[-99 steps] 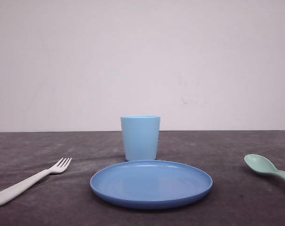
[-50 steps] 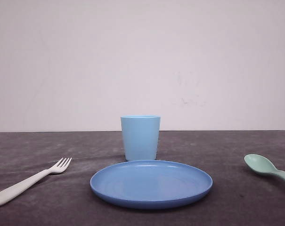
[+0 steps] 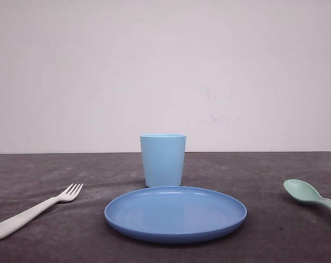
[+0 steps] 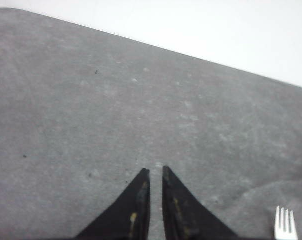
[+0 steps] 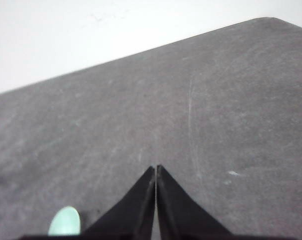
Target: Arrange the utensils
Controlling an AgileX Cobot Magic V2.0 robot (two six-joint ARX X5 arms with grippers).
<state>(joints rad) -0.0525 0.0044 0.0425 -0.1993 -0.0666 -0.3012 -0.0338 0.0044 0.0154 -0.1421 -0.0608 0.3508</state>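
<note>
Below the left tool (image 4: 154,172) lies bare grey desk (image 4: 116,115); its two dark fingers are drawn together with only a thin slit between the tips, clenched on nothing. The fork (image 4: 285,223) lies off to one side of this tool, near but apart from it, only the four white tines showing at the edge of the left wrist view.

The right tool (image 5: 155,169) is likewise clenched, its fingers meeting at the tips and holding nothing, above the same grey surface. Just beside one of its fingers, on the desk, the mint-green bowl of the spoon (image 5: 65,222) shows, partly hidden; whether it touches the tool I cannot tell.

From the front, the fork (image 3: 31,213) lies flat at the left of the desk, tines pointing toward the middle, and the spoon (image 3: 308,195) lies at the right edge, bowl up. Between them sits a plate (image 3: 175,214), with a cup (image 3: 163,160) upright just behind it.
</note>
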